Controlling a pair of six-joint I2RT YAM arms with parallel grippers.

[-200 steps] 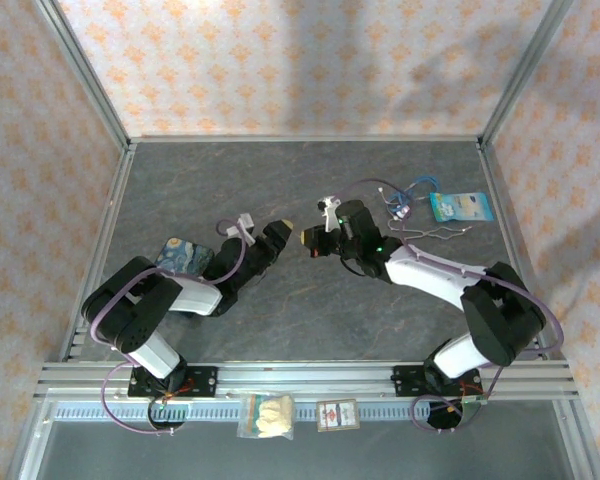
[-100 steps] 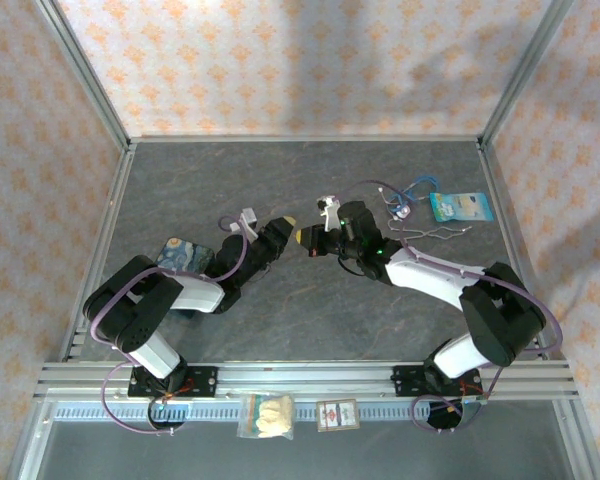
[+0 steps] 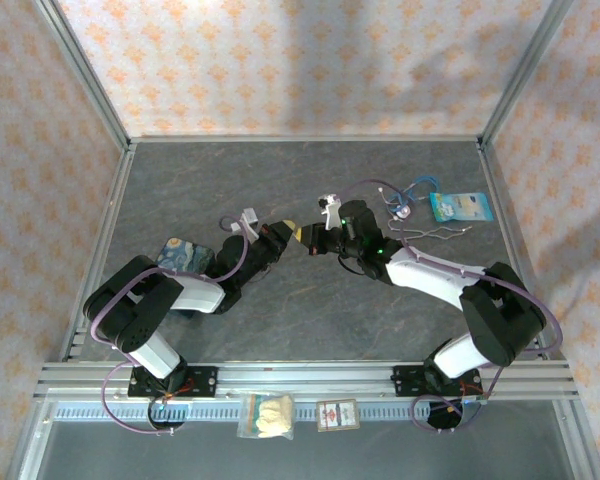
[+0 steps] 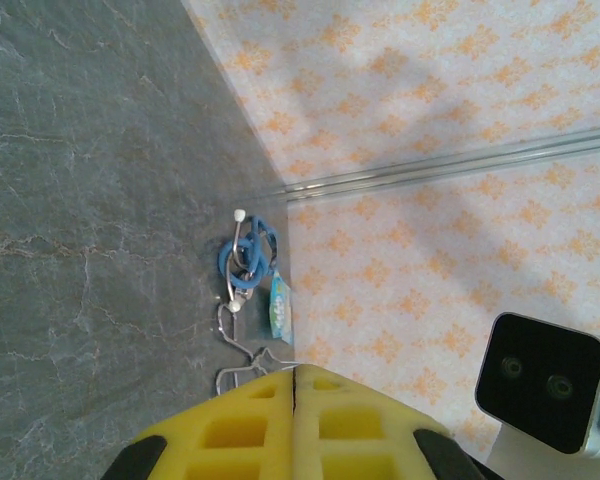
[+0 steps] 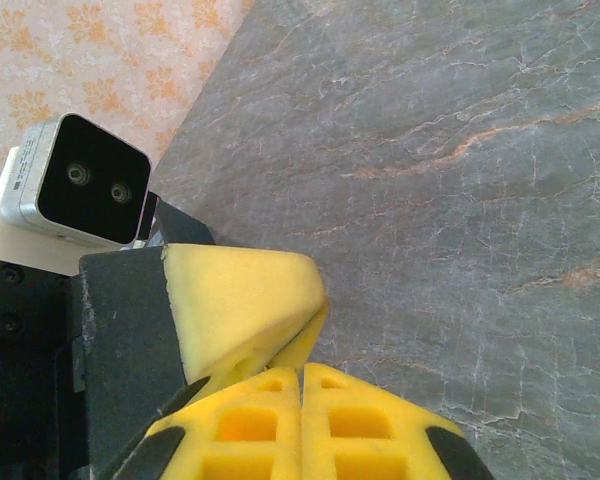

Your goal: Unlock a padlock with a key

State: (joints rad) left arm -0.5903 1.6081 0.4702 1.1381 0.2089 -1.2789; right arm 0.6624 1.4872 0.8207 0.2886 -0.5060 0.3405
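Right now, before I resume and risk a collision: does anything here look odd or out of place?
Yes. The left pincer and right pincer meet tip to tip mid-table, both shut; in the right wrist view the left's yellow pad seems pressed against the right's. Nothing looks spilled or broken.

bright even light, soft wall shadows, near foam pads blurred.

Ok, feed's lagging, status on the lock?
Shut: left pincer, right pincer, tips touching. Can't tell if key or padlock held. Well clear: blue cord bundle, wire loop.
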